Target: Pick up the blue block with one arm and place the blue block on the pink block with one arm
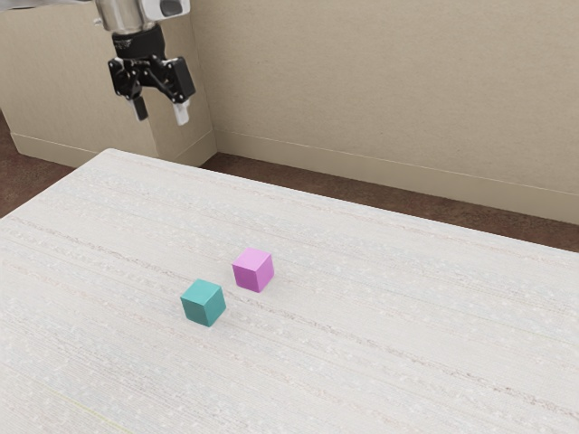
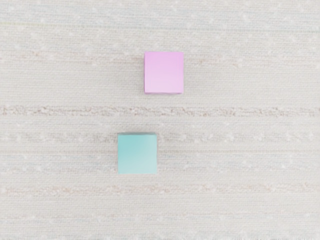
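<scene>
The blue block (image 1: pixel 203 302) sits on the worktop (image 1: pixel 407 344) just nearer than the pink block (image 1: pixel 253 269), well below my released, empty claw (image 1: pixel 162 114) and toward the exterior view's right of it.

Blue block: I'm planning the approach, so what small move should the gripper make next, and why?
Probably move the gripper down toward the blue block. It hangs open and empty, high above the table, while the block lies free on it, apart from the pink block.
</scene>
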{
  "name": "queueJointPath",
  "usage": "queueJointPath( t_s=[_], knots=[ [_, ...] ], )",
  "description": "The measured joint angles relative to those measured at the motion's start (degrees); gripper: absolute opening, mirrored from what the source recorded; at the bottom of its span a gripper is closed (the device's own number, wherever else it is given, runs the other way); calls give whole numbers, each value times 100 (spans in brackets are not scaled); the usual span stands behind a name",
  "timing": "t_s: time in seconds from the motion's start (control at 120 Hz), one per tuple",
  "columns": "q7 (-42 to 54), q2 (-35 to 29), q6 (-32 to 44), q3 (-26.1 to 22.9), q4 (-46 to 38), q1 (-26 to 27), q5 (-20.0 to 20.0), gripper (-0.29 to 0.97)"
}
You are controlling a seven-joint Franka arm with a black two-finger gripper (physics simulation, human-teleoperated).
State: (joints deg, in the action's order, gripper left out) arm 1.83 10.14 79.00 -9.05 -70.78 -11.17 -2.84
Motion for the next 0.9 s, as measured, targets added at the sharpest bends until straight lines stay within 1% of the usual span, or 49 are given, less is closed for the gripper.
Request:
queueJointPath(
  t_s=[0.192,0.208,0.275,0.333,0.408,0.5,0.542,0.575,0.608,0.642,0.675,0.725,0.758,0.792,0.842,0.9],
  knots=[
    [43,-21,-79,-13,24,-5,-3,68],
    [47,-116,-98,-21,126,-11,7,68],
    [104,-861,-185,-148,517,-24,41,68],
    [201,-1033,-259,-285,612,83,38,68],
    [318,-975,-370,-329,624,425,16,68],
    [435,-731,-469,-347,588,842,35,68],
    [480,-597,-493,-352,574,869,64,68],
    [512,-515,-460,-398,462,719,136,68],
    [540,-490,-377,-467,247,484,237,68],
    [562,-594,-233,-514,-225,261,350,68],
    [581,-920,8,-533,-983,51,437,68],
    [606,-1574,463,-552,-2337,-250,524,68],
    [621,-1903,812,-553,-3147,-302,541,68],
    [635,-2078,1151,-553,-3747,-300,524,68],
    [654,-2150,1633,-543,-4337,-352,482,68],
    [675,-1987,2094,-539,-4607,-396,430,68]
  ],
)
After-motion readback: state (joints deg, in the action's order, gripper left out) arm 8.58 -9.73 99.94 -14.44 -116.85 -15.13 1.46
